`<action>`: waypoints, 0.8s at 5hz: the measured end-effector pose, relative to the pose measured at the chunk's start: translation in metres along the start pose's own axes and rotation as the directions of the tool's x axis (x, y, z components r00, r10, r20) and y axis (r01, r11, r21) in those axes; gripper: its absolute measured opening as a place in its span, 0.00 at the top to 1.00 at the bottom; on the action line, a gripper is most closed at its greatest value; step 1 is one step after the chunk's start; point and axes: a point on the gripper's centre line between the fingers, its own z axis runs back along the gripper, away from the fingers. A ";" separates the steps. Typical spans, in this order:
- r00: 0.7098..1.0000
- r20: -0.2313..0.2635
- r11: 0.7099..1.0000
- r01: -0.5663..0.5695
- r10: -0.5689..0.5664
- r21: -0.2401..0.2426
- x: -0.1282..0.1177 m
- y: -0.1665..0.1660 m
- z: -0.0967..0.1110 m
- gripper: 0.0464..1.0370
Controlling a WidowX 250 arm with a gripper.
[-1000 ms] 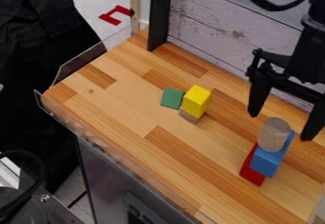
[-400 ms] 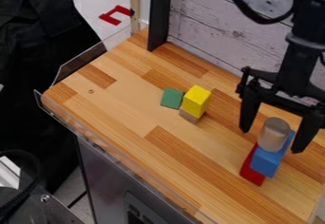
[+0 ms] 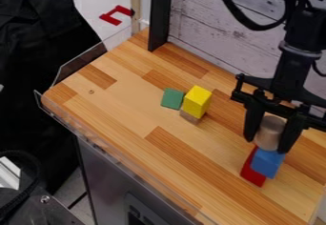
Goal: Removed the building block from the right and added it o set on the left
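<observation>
Jaws partly hide the blue block (image 3: pixel 266 163) and flank the cylinder (image 3: pixel 270 133), whether gripping it I cannot tell.

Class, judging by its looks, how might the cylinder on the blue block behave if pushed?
The cylinder's crisp, straight sides suggest it is stiff. Perched on the blue block, it could well tip off if pushed, and its round side would probably let it roll.

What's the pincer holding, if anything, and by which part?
The brownish cylinder, by opposite points on its curved side, as far as the view shows; the pincer closes around it.
</observation>
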 end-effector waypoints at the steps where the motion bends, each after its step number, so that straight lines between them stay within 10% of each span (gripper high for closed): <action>1: 0.999 0.030 1.000 -0.021 0.020 0.012 0.003 0.002 0.004 0.53; 3: 0.978 0.200 0.993 -0.084 0.066 0.080 0.015 0.014 0.064 0.53; 4: 0.975 0.196 0.991 -0.117 0.101 0.069 0.022 0.037 0.065 0.53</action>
